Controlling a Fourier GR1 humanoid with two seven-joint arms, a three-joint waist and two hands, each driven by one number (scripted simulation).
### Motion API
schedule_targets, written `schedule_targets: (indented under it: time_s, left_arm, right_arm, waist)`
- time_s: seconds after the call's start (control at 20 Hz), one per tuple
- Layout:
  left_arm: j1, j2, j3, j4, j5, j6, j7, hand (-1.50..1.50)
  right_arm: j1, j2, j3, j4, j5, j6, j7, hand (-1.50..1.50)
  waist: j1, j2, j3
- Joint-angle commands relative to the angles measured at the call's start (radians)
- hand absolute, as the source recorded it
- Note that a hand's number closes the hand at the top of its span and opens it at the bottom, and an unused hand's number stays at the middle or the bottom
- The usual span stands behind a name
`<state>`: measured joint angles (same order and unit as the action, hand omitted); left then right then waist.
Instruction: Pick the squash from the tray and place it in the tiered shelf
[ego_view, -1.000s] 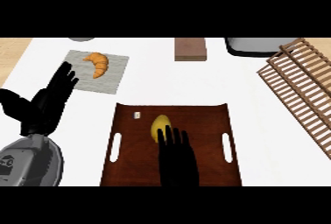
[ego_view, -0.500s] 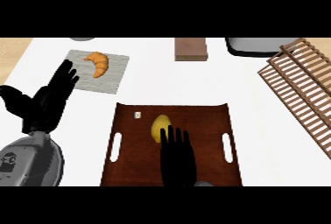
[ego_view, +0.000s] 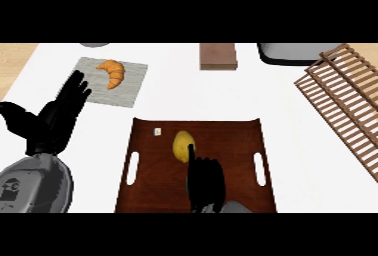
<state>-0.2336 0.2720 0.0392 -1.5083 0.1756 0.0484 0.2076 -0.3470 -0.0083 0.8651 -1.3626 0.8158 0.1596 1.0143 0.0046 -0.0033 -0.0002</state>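
Head view: I see my right hand (ego_view: 204, 181), one finger straight and the others curled, at the yellow squash (ego_view: 181, 142) on the brown tray (ego_view: 229, 135); left hand (ego_view: 53, 122) rests open.

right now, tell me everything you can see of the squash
The squash is a small, smooth, yellow oval with no stem showing. It lies flat on the dark brown tray, in the tray's far middle part, long axis pointing away from the robot. The right hand is just nearer, one finger straight and the others curled. One fingertip overlaps the squash's near right edge, but nothing curls round it.
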Motion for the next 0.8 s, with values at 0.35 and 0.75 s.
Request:
schedule_targets:
  time_s: [0.35, 0.75]
  left_arm:
    - [0.001, -0.026, 0.008, -0.029, -0.036, -0.004, 0.031, 0.0]
    - [0.023, -0.016, 0.049, 0.011, -0.018, -0.029, -0.02, 0.0]
  right_arm:
    - [0.012, 0.008, 0.034, 0.144, 0.153, -0.123, -0.145, 1.5]
    - [0.332, -0.261, 0.208, -0.337, 0.163, -0.134, -0.225, 1.5]
  waist:
    - [-0.001, 0.003, 0.0]
    - [-0.015, 0.0, 0.0]
